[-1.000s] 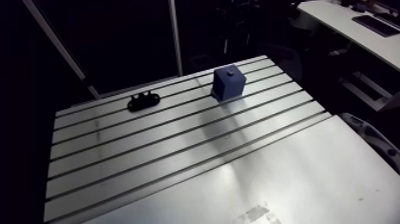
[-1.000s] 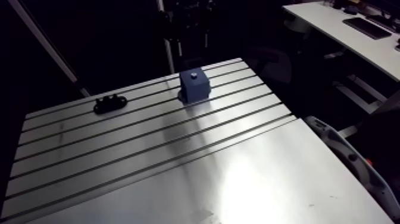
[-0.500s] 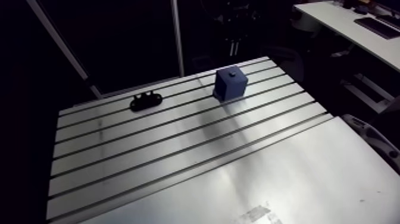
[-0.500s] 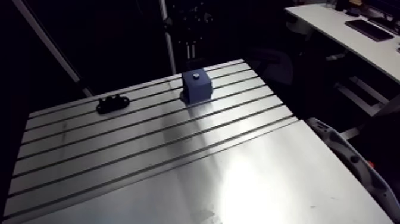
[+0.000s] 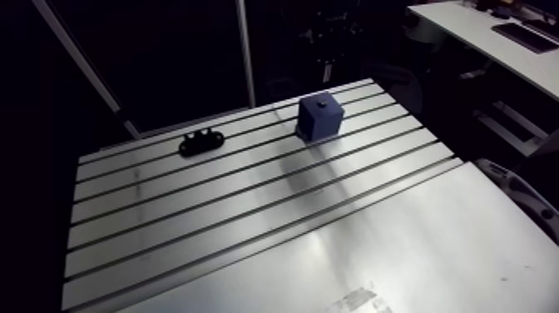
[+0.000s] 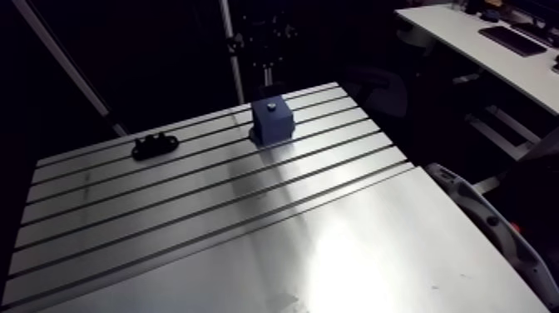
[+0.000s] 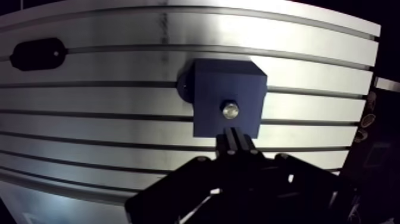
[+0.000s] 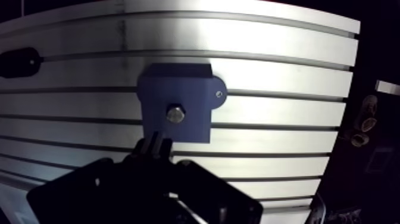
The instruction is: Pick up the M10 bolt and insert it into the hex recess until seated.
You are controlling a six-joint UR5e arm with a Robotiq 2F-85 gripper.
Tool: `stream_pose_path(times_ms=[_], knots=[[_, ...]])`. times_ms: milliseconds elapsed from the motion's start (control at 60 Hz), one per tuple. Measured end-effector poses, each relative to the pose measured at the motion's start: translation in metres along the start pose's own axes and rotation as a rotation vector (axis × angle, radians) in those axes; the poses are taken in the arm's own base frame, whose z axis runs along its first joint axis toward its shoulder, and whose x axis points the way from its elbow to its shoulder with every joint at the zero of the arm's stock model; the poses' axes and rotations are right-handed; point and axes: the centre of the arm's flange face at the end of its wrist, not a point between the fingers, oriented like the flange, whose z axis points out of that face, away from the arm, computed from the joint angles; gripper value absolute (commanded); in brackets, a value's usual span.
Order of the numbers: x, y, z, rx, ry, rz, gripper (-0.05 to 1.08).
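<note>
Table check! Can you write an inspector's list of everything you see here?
Surface: slotted aluminium table, bare metal with glare.
Job's things: blue block stands on the table; M10 bolt sits in its top face with the head showing; whether it is fully seated cannot be told.
Clutter: black oval part lies apart from the block.
Grippers: hand is over the block's edge beside the bolt, fingers together, holding nothing.
Cables: nothing seen.
Surroundings: nothing seen near the work.
</note>
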Motion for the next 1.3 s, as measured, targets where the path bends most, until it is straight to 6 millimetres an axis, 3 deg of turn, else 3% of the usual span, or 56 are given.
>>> stream_pose_path(times_ms=[1300], knots=[[-0.001,0.008,0.03,-0.01,0.02,-0.028,1.07]])
